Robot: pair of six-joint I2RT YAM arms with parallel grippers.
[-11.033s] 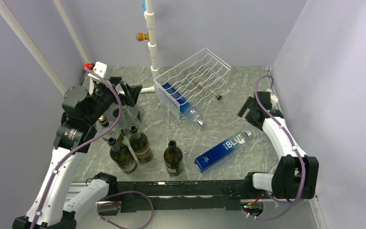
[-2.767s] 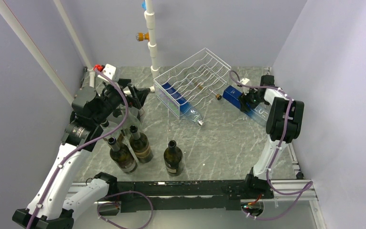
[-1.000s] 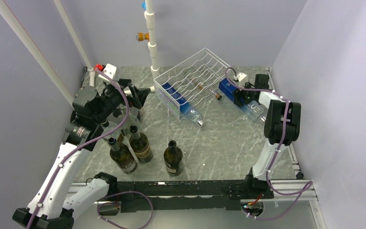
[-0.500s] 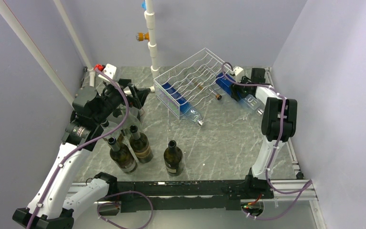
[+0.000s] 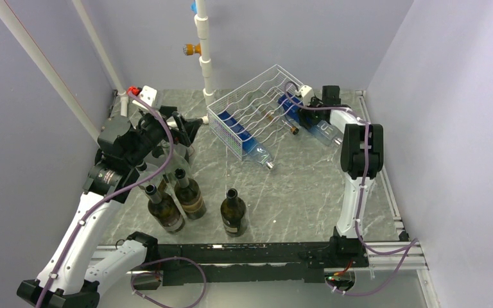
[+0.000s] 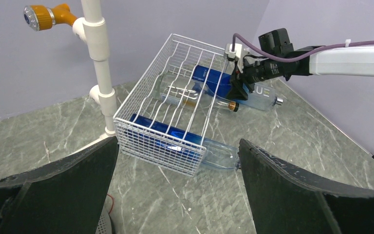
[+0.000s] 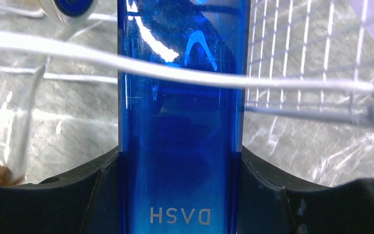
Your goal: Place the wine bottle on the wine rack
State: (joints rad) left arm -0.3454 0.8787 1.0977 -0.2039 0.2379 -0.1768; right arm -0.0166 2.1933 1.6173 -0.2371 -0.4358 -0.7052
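Now, from above, gripping the blue wine bottle (image 5: pixel 325 133) with the right gripper (image 5: pixel 308 117) near the far right corner of the table (image 5: pixel 295 186), jaws clamped on the bottle's body. Pointing the blue base end into the right side of the wine rack (image 5: pixel 228 128), and the clear neck end toward the right edge of the table. Not showing clearly whether the bottle is touching the table. Holding the left gripper (image 5: pixel 185 128) near the left edge with jaws wide apart and nothing between them. Also showing three dark bottles (image 5: pixel 189 196) standing upright near the near left corner, and a second blue bottle (image 5: pixel 239 133) lying in the left cradle of the rack, its neck sticking out over the table.

Then, from the left wrist, looking between the two spread fingers (image 6: pixel 53 190) at the wine rack (image 6: pixel 175 97) beside a white pipe (image 6: pixel 100 63). Seeing the right gripper (image 6: pixel 241 80) closed on the blue wine bottle (image 6: pixel 212 78) at the far right end of the rack, with a clear corked bottle (image 6: pixel 199 100) lying in the cradle just beside it.

Finally, from the right wrist, pressing both fingers (image 7: pixel 78 195) against the sides of the blue wine bottle (image 7: pixel 182 136). Passing the base end under one white rod of the wine rack (image 7: pixel 297 83), with the clear corked bottle (image 7: pixel 24 122) lying just beside it.
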